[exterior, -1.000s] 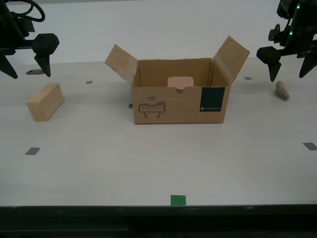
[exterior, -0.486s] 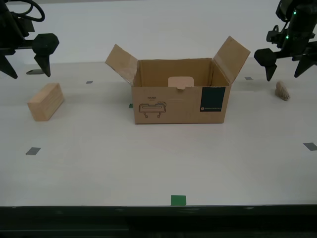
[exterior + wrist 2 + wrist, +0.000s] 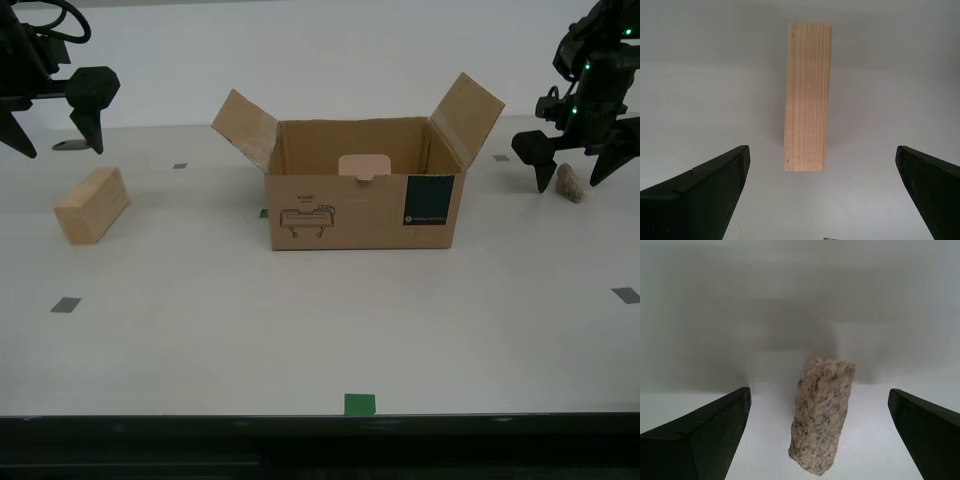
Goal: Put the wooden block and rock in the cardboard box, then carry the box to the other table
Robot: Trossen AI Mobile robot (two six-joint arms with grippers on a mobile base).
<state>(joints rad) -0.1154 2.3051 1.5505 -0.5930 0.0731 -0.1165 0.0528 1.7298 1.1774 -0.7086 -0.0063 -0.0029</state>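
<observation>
The cardboard box (image 3: 365,195) stands open in the middle of the table, its flaps spread and nothing showing inside. The wooden block (image 3: 92,205) (image 3: 807,95) lies toward the exterior view's left. My second gripper (image 3: 60,145) (image 3: 821,148) hangs open above and behind it, apart from it. Toward the exterior view's right, the rock (image 3: 570,183) (image 3: 822,415) lies on the table. My first gripper (image 3: 571,178) (image 3: 818,390) is open and low, a finger on each side of the rock without touching it. The other table is out of view.
Small grey square marks (image 3: 66,304) (image 3: 625,294) dot the pale tabletop. A green tape square (image 3: 359,404) sits by the table's front edge. The box's raised flap (image 3: 468,115) leans toward my first arm.
My first gripper has come down from above the rock until its fingers straddle it. The second arm, block and box have not moved.
</observation>
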